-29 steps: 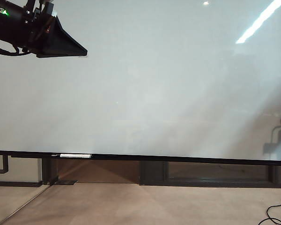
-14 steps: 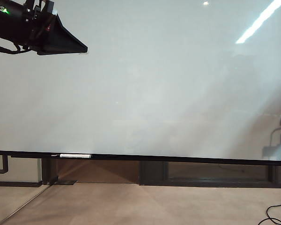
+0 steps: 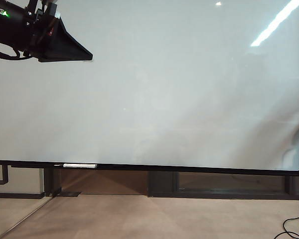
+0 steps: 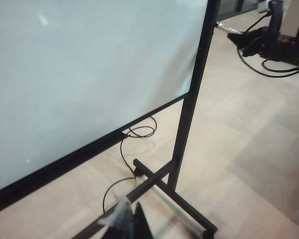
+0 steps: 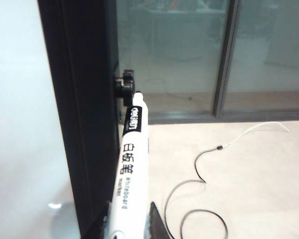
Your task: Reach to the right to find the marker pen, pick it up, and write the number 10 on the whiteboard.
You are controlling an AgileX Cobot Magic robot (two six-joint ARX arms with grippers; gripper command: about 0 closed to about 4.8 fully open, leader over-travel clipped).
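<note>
The whiteboard (image 4: 89, 64) stands on its black stand (image 4: 182, 149) over a loose cable (image 4: 127, 149).

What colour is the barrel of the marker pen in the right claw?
White with black lettering, on the slim marker pen; clearest in the right wrist view.

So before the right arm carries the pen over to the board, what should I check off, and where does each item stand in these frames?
1. Marker pen held between the right pincer fingers: ok.
2. Cap removed: cannot tell; the far end looks white and blunt, no dark tip shows.
3. Whiteboard face free of strokes, the number 10 not yet written: ok.
4. Pen clear of the board's black side frame: cannot tell; they overlap in the right wrist view.
5. Left pincer out of the writing area: ok, it sits at the upper left corner in the exterior view.
6. Second pen lying on the bottom rail: ok, out of the way.
</note>
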